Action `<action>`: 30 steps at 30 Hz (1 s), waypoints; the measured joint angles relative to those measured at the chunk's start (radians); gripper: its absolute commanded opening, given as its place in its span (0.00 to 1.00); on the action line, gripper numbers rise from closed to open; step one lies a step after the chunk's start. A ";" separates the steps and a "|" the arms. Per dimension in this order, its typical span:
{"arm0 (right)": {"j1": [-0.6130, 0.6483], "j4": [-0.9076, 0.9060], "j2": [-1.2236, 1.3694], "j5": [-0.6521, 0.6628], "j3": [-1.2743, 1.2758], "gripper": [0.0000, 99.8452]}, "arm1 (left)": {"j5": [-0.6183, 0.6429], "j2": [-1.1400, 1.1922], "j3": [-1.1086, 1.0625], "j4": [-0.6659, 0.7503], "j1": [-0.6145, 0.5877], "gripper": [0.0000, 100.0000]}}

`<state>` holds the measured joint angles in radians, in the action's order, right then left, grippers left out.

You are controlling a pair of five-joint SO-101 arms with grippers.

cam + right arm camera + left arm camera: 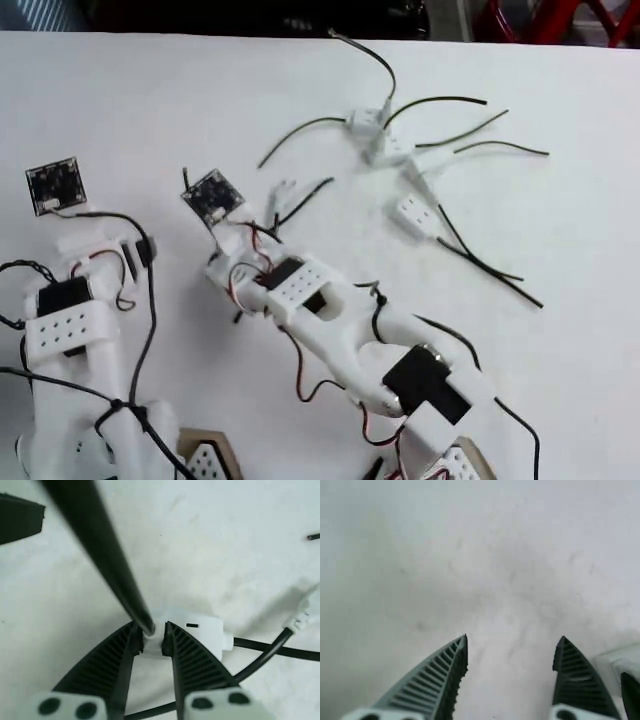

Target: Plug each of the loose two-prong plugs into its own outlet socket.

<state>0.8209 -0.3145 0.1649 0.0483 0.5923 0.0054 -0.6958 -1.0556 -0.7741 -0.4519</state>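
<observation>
We see the right jaws pinched shut on a white plug. Its smooth, blocky plastic body sticks out just beyond their ribbed, wedge-shaped tips. A glossy black cable rises from between those tips and crosses above the jaws. Just past the plug, thin black wires lie on the matte white table. Farther ahead of the right jaws, small white connector blocks sit in a loose cluster, with curling black leads spreading out from them. The left jaws stand open, their dark serrated points well apart. We see bare table between and ahead of them.
</observation>
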 measured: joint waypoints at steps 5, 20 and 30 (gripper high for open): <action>-0.031 -0.020 0.014 0.021 -0.049 0.03 | 0.000 0.000 0.000 0.000 0.000 0.28; -0.060 -0.497 -0.048 -0.060 -0.399 0.20 | 0.000 0.000 -0.031 0.032 0.000 0.28; -0.232 -0.601 -0.135 -0.135 -0.417 0.20 | -0.009 0.000 -0.031 0.038 0.000 0.28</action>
<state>0.5892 -0.9160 0.0299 -0.0867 0.1749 -0.0038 -0.6958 -1.0863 -0.7357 -0.4519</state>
